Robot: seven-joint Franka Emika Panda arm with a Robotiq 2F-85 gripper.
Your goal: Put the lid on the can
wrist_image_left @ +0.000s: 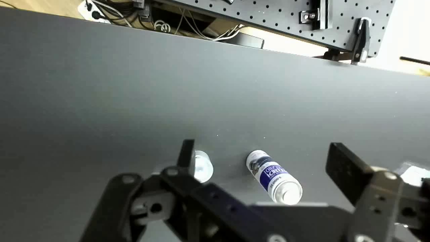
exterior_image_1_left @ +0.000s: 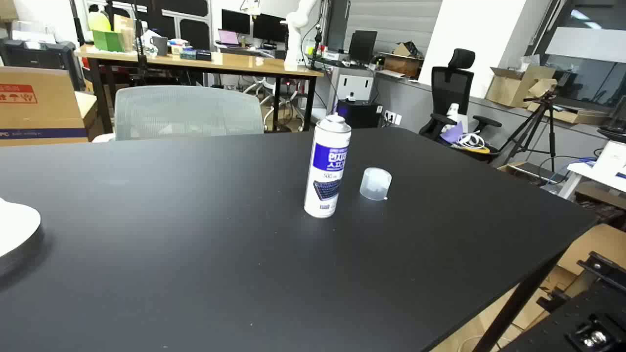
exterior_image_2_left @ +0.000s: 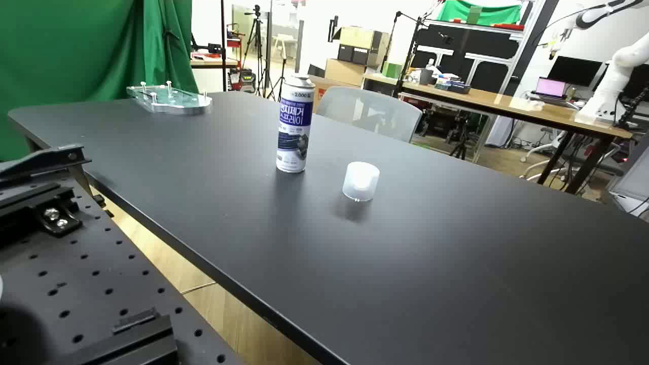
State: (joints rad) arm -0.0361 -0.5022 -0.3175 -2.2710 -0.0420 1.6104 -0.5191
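The can [exterior_image_1_left: 326,166], tall and white with a blue label, stands upright on the black table in both exterior views [exterior_image_2_left: 294,126]. The lid [exterior_image_1_left: 375,184], a short translucent whitish cap, sits on the table beside the can, apart from it, also in both exterior views [exterior_image_2_left: 361,181]. In the wrist view my gripper [wrist_image_left: 265,158] is open and empty above the table. The can [wrist_image_left: 273,178] shows between the fingers from above, not touched. The lid [wrist_image_left: 203,167] shows beside the left finger, which hides part of it. The gripper is out of both exterior views.
A clear plate with posts [exterior_image_2_left: 170,99] lies at the table's far end. A white rounded shape [exterior_image_1_left: 17,227] enters at the left edge. A grey chair [exterior_image_1_left: 188,112] stands behind the table [exterior_image_2_left: 405,263]. A perforated black platform [exterior_image_2_left: 101,263] adjoins the near edge across a gap.
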